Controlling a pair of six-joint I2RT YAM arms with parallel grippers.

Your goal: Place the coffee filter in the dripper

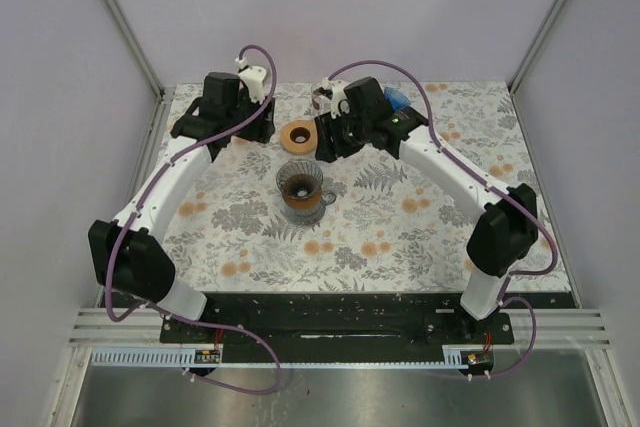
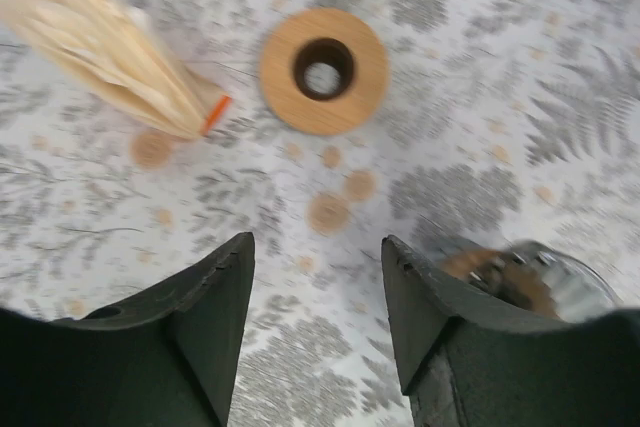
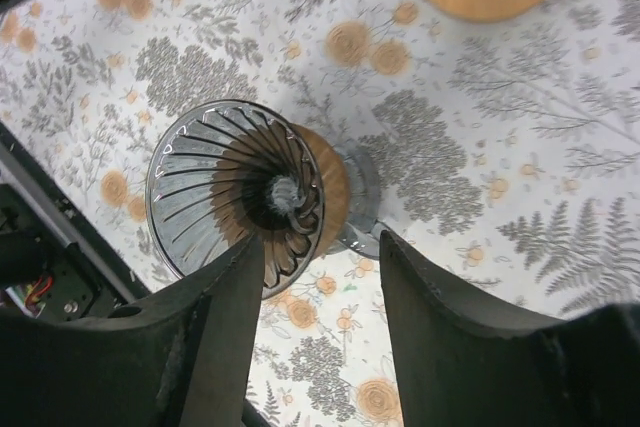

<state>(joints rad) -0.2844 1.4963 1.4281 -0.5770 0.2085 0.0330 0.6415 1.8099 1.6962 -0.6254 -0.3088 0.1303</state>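
Floral tbl: grippers parted, empty

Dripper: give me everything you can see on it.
The dripper is a clear cone, glass or plastic by its look. Swirled ribs run down to a small hole, and it is seated in a brown wooden collar over a clear base. It stands upright, mouth up, mid-table on the floral cloth. The cone is empty, and neither gripper touches it.
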